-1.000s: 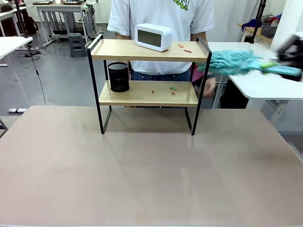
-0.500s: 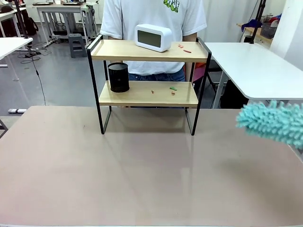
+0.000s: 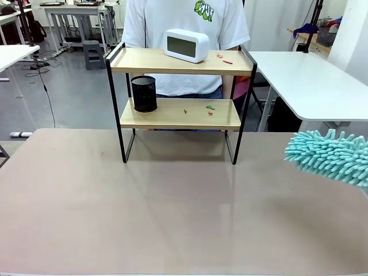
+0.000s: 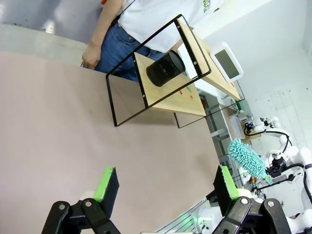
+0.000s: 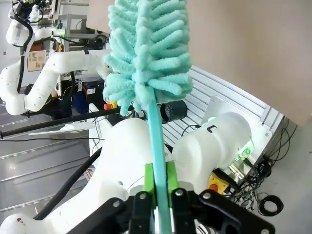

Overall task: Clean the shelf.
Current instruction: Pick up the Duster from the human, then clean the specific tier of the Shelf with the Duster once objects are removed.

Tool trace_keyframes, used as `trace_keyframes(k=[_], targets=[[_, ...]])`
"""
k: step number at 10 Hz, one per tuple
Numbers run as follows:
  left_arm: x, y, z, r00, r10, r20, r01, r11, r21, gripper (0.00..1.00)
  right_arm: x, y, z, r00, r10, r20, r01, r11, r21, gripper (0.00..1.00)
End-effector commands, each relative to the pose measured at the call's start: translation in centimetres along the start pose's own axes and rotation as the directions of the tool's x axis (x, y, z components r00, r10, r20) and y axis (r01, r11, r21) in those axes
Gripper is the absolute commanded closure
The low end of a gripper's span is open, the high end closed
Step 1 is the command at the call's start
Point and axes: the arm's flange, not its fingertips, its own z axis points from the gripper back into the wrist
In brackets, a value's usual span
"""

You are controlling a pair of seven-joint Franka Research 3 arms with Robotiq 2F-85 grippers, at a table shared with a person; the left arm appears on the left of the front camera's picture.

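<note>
the shelf [image 3: 172, 115] stands toward the far edge of the brown table [image 3: 172, 213], about mid-width, with its legs on the tabletop. a person [image 3: 184, 23] in a white t-shirt stands close behind it. on the top board a white digital clock [image 3: 186, 45] sits near the middle, and a few small red scraps [image 3: 224, 58] lie to its right. on the lower board a black mesh pen cup [image 3: 144, 94] stands upright at the left end. small green and orange bits [image 3: 210, 107] lie right of the middle.

the right gripper [image 5: 157, 183] is clamped on the thin teal handle of a fluffy teal duster [image 5: 146, 53], its 2 green pads pressed against the handle from either side. in the front view the duster's head [image 3: 330, 156] comes in from the right edge over the right side of the table, well apart from the shelf.

the left gripper [image 4: 165, 183] has its jaws wide apart with nothing between them, above bare tabletop on the robot's side. its view looks across at the shelf, seen tilted, with the pen cup on the lower board and the duster farther off.
</note>
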Motion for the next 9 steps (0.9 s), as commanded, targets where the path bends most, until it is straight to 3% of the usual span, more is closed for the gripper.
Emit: trace_keyframes(k=[1,9], targets=[[0.18,-0.09,-0.16,1.000,-0.018,0.013,0.019,1.000,-0.016,0.00,-0.13,0.64,0.28,1.000,-0.024,-0.002,0.024,1.000,0.001,1.00],[0.18,-0.09,-0.16,1.000,-0.018,0.013,0.019,1.000,-0.016,0.00,-0.13,0.64,0.28,1.000,-0.024,-0.002,0.024,1.000,0.001,1.00]])
